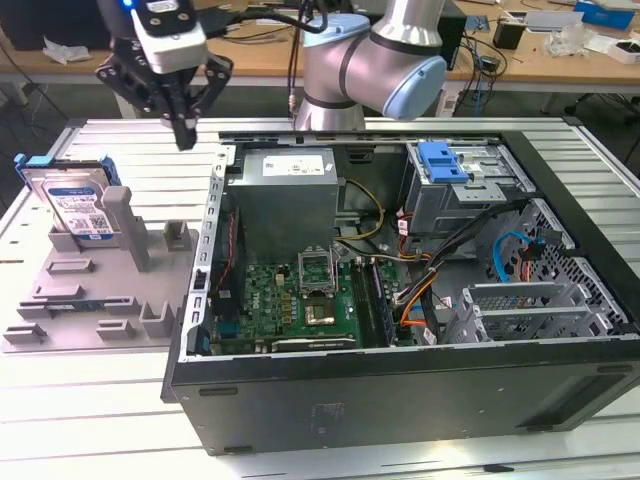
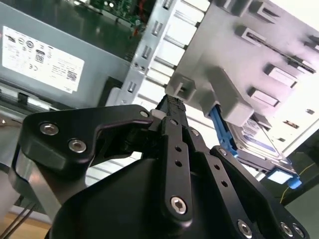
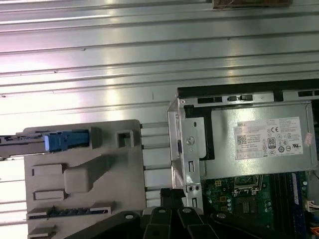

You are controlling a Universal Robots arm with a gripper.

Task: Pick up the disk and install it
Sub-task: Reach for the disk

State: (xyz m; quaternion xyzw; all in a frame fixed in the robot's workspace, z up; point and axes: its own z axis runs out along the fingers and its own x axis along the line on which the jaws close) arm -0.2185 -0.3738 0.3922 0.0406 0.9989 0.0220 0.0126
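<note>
The gripper (image 2: 172,106), fingers pressed together and empty, hangs above the gap between the open computer case (image 1: 400,405) and the grey holder (image 1: 95,300). The disk (image 1: 75,205) stands tilted in that holder, untouched. I judge this the approach step; grasping asks the fingers to part first.

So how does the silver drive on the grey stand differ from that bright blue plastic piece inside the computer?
The flat silver disk stands on edge, leaning, in the grey plastic stand outside the black computer case; the bright blue plastic bracket lies flat on a metal cage inside it. The disk carries a white-and-blue label; the bracket is plain. Both have blue plastic.
</note>
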